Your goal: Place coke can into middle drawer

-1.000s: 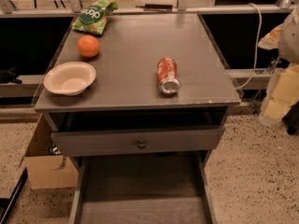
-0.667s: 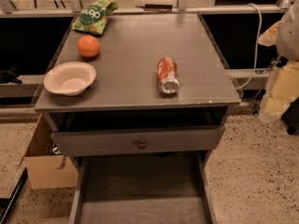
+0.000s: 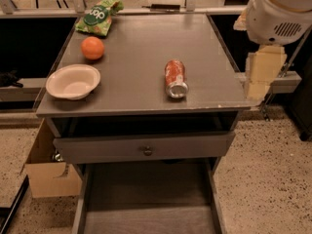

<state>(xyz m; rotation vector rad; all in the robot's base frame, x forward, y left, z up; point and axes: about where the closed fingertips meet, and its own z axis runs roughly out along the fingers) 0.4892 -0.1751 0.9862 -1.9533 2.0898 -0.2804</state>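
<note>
**Red can on the grey top, drawer pulled out below**

Camera view, the only one you have

- Grey cabinet top [image 3: 141, 38] fills the middle of the scene.
- The coke can [image 3: 175, 78] lies on its side on that top, right of centre and near the front edge. Its length runs front to back and its shiny silver end faces the camera. It sits well apart from the other things on the top.
- On the left half, a round orange [image 3: 92, 48] sits toward the back. A white bowl [image 3: 73, 81] stands upright just in front of it, close to the left front corner. A green bag [image 3: 97, 16] lies at the back left corner.
- Under the top there is a dark gap, then a grey drawer front [image 3: 97, 149] with a small round knob [image 3: 147, 150] at its middle.
- Lower again, the middle drawer [image 3: 146, 204] stands pulled out toward the camera. You see its flat grey floor and low side walls, which run off the bottom of the view. The can is up on the top, not in this drawer.
- The gripper [image 3: 263, 74] shows as a pale yellowish block hanging beyond the right edge of the cabinet, under a rounded white arm housing [image 3: 280, 9]. It is well apart from the can and off to the side of the drawer.
- You cannot tell from here whether the claw is spread or pressed together.
- A cardboard box [image 3: 48, 172] sits on the speckled floor [image 3: 263, 179] at the cabinet's lower left
</note>
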